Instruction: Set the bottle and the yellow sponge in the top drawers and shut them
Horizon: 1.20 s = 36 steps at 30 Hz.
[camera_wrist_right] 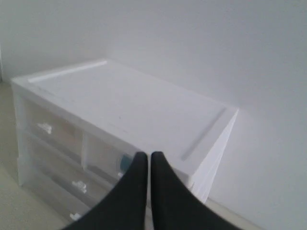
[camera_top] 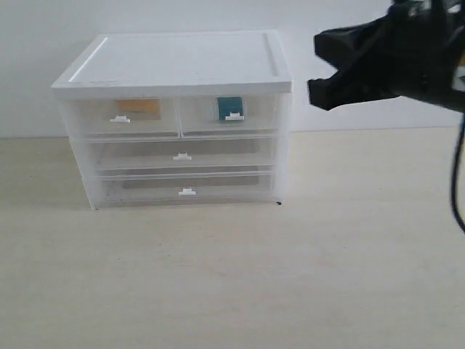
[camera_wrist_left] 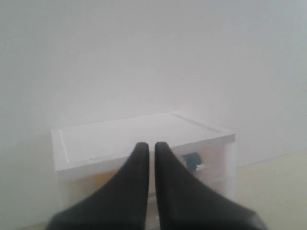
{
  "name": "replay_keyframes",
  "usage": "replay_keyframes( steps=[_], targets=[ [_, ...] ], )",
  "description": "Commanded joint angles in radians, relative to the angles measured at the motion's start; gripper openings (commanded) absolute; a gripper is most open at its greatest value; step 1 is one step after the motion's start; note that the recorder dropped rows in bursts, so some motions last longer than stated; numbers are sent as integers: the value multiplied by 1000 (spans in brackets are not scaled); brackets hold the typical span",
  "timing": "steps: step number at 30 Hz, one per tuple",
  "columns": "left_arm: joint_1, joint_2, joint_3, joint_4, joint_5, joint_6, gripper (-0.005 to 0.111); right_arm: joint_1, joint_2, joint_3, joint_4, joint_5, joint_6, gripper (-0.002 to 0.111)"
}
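Both top drawers are pushed in flush with the cabinet front. Through the translucent top left drawer [camera_top: 120, 116] I see the yellow sponge [camera_top: 138, 107]. The top right drawer [camera_top: 254, 116] holds the bottle [camera_top: 229, 107], visible as a teal label. My left gripper [camera_wrist_left: 149, 144] is shut and empty, held back from the cabinet [camera_wrist_left: 144, 134], and is outside the exterior view. The bottle's label [camera_wrist_left: 191, 160] shows past its fingers. My right gripper [camera_wrist_right: 144, 154] is shut and empty, raised beside the cabinet's right end, with its arm [camera_top: 407, 58] at the upper right.
Two full-width drawers [camera_top: 182, 154] [camera_top: 187, 189] sit shut below the top pair. The white cabinet top [camera_top: 182, 58] is flat with a raised rim. A pale table [camera_top: 232, 276] spreads out in front, and a white wall stands behind.
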Motion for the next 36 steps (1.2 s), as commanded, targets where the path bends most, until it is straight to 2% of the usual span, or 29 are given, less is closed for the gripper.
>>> replay_keyframes(
  steps=[1, 6, 8, 14, 19, 36],
  targets=[
    [3, -166, 53, -11, 18, -47, 4, -9, -305, 150, 2, -42, 29, 0],
    [3, -408, 87, -11, 31, -92, 4, -9, -686, 363, 2, -34, 82, 0],
    [3, -509, 87, -11, 86, -102, 4, -9, -848, 444, 3, -34, 86, 0],
    [3, -530, 87, 6, 184, -98, 4, -9, -1110, 582, 3, -3, 143, 0],
    [3, -530, 87, 6, 280, -98, 4, -9, -1143, 603, 3, 80, 147, 0],
    [3, -530, 87, 6, 276, -98, 4, -9, -1143, 603, 3, 100, 149, 0]
  ],
)
